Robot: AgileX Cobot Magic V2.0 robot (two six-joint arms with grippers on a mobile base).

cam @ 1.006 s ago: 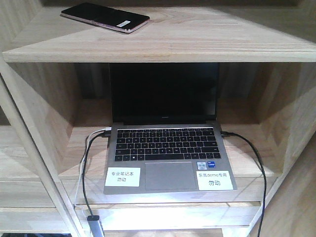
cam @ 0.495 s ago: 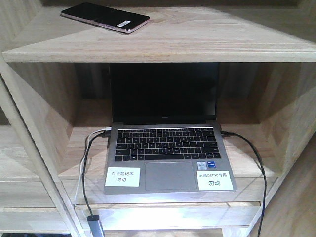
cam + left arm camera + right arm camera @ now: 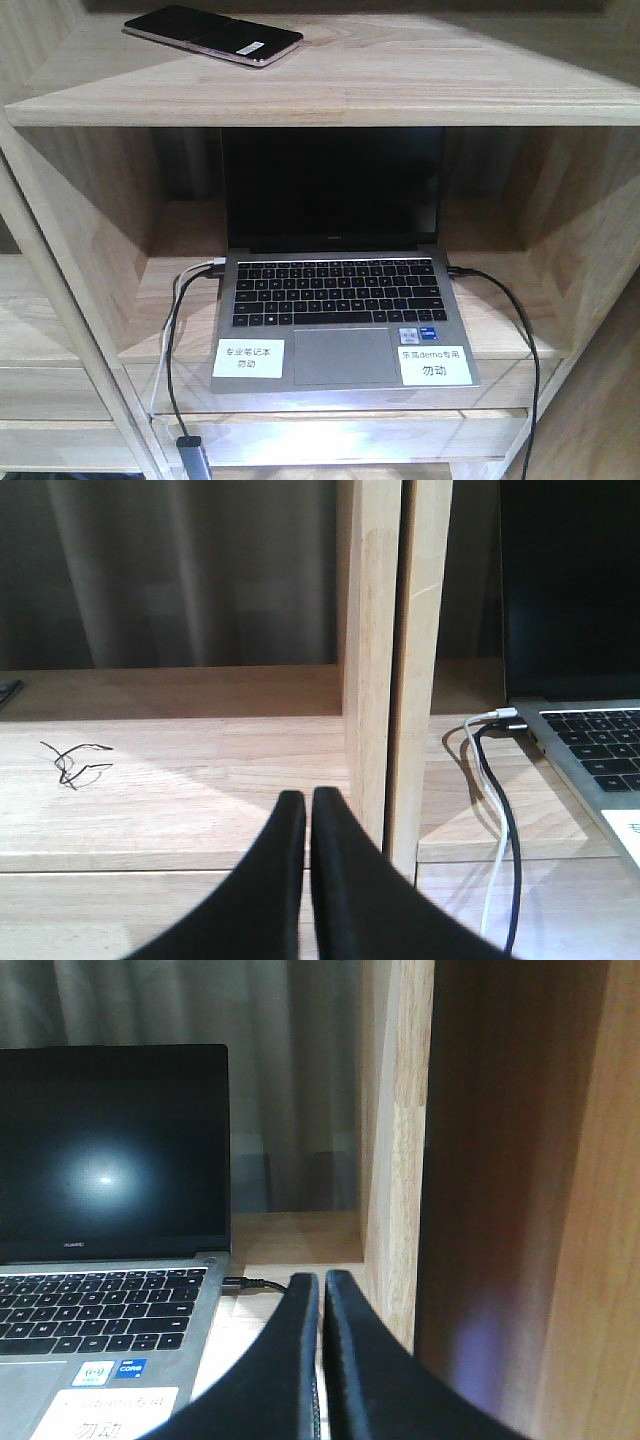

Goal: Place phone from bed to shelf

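Top plank of the shelf was mostly bare: phone lay flat at its back-left, the rest to the right was open wood. Compartment below was filled by the open laptop, its screen reaching nearly to the plank above; cables hung off both sides over the front edge. Left gripper sat closed just before the upright post; the bay left of it was open apart from a small wire scrap. Right gripper was closed beside the right wall.
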